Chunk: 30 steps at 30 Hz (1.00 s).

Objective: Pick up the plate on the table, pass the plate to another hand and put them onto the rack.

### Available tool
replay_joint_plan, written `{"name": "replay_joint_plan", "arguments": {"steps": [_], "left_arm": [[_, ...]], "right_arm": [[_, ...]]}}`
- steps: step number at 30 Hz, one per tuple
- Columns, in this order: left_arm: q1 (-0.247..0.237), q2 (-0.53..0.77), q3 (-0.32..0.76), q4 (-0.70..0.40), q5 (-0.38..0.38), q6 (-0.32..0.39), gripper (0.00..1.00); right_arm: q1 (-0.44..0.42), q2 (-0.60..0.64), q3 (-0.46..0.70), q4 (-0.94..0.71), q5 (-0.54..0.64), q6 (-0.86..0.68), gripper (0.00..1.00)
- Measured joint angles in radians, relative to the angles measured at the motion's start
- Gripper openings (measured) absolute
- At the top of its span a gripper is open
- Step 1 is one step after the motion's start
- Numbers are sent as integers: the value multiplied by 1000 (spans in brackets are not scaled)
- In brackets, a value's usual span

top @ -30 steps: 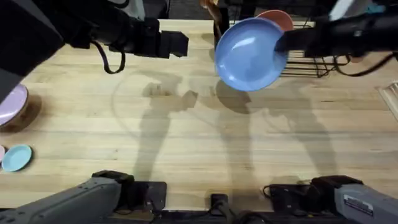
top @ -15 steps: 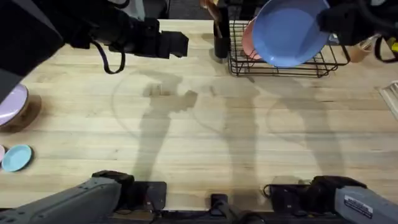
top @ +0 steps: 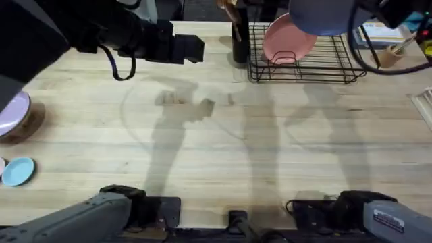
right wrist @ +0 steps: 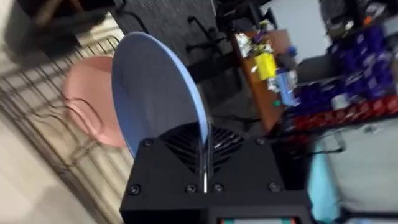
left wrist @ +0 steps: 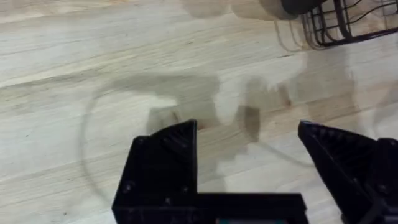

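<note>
The right gripper (right wrist: pixel 205 163) is clamped on the rim of the blue plate (right wrist: pixel 158 93), its two black fingers pinching the plate's edge so that the plate stands on edge, rising away from the fingers. In the overhead view the plate (top: pixel 322 17) hangs in the air at the far right of the table, above the rack (top: pixel 327 64), and is cut off by the frame's top edge. Just beside and below it a pink plate (right wrist: pixel 90 106) stands upright in the rack's slots; the blue plate is apart from it and not in a slot. The rack is black wire and sits on the far side of the table (top: pixel 223 142), with a dark holder (top: pixel 239 42) at its left end. The left gripper (left wrist: pixel 249 155) hangs over bare wood well to the left, its fingers spread wide and holding nothing. A small light-blue dish (top: pixel 17 171) lies near the table's left edge.
</note>
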Motion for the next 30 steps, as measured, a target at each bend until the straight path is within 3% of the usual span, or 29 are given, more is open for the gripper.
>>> {"name": "replay_joint_plan", "arguments": {"steps": [8,14,21,30], "left_arm": [[0,0,0,0,0,0,994],[0,0,0,0,0,0,994],[0,0,0,0,0,0,995],[0,0,0,0,0,0,994]], "right_arm": [[39,96,0,61,3,-295,31],[53,157,0,63,3,-435,31],[53,236,0,63,3,-545,31],[53,249,0,46,-1,-565,31]]}}
